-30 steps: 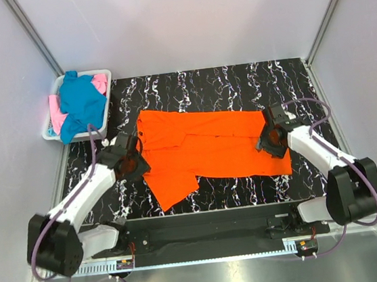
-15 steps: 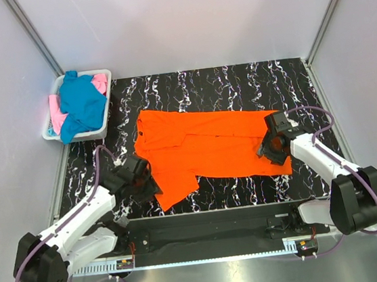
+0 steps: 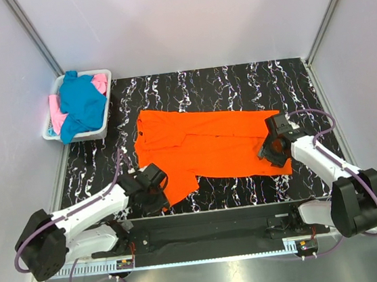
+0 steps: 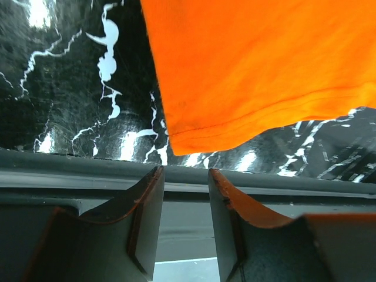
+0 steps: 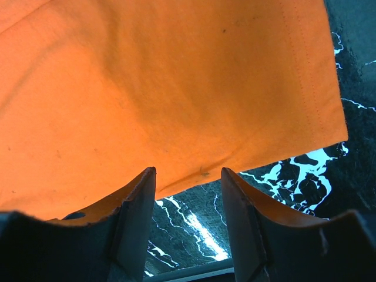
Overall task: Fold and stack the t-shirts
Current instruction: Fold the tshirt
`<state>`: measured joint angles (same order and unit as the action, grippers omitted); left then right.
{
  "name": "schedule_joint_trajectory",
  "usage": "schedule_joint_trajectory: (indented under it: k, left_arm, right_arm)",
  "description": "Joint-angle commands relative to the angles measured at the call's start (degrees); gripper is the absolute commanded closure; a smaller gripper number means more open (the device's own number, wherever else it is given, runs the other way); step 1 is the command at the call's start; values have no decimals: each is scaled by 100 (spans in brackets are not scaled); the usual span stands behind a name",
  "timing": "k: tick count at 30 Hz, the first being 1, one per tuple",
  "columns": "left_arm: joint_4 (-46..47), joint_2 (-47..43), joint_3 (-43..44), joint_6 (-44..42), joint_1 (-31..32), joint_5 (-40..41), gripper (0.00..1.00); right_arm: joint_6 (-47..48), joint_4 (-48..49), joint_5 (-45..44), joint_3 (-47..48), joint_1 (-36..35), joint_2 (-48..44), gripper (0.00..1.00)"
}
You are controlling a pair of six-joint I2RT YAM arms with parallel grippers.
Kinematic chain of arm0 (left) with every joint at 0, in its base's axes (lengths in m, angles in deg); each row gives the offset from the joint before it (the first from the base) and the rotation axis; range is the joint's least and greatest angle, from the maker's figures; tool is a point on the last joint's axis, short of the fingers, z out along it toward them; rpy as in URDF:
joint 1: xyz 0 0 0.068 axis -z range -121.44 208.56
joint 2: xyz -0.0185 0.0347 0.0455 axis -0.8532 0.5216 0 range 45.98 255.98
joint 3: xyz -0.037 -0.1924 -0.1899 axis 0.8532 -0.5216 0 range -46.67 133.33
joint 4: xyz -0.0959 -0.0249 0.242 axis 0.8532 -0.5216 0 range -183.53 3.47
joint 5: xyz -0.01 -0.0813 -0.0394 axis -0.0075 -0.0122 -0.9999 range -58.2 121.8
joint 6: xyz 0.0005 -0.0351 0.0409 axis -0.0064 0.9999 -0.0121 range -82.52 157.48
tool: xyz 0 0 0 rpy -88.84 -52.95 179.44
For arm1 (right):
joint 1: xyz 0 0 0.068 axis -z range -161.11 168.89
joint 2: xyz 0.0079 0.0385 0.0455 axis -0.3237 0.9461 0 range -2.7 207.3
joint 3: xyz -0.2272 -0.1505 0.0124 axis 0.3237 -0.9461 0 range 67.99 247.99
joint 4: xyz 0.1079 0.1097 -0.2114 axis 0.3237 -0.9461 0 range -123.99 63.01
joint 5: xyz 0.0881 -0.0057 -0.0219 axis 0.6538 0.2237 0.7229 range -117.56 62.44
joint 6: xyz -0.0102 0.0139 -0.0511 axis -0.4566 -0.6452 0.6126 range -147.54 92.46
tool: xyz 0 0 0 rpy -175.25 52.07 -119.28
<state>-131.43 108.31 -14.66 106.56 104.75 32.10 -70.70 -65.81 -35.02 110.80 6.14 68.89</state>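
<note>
One orange t-shirt [image 3: 210,149] lies spread flat on the black marble table [image 3: 236,81], one flap folded over its middle. My left gripper [image 3: 156,193] hangs at the shirt's near left corner, by the table's front edge. In the left wrist view it [image 4: 185,173] is open and empty, with the orange corner [image 4: 247,76] just beyond its tips. My right gripper [image 3: 272,150] sits over the shirt's near right hem. In the right wrist view it [image 5: 188,171] is open, the hem [image 5: 176,100] right at its fingertips, with nothing between them. A teal-blue t-shirt [image 3: 80,102] and a pink one [image 3: 100,81] lie heaped in the basket.
A white plastic basket [image 3: 46,133] stands on the table's far left corner. The table's grey front rail [image 4: 70,170] runs right under my left gripper. Grey walls and metal posts close in the back and sides.
My left arm has swung toward me and to the right, from the shirt's left edge to its near left corner. My right gripper has slid slightly toward the near hem.
</note>
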Motion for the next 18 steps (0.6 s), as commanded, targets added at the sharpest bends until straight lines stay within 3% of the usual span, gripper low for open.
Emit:
schedule_joint_trajectory:
  k: [1,18]
  left_arm:
    - [61,148,112,316,135,129,60]
    - [799,868,34,246,162,296,60]
  right_arm:
    - [-114,42,-115,-44,-26,-172,45]
    - [18,42,-124,-71,-34,-75,45]
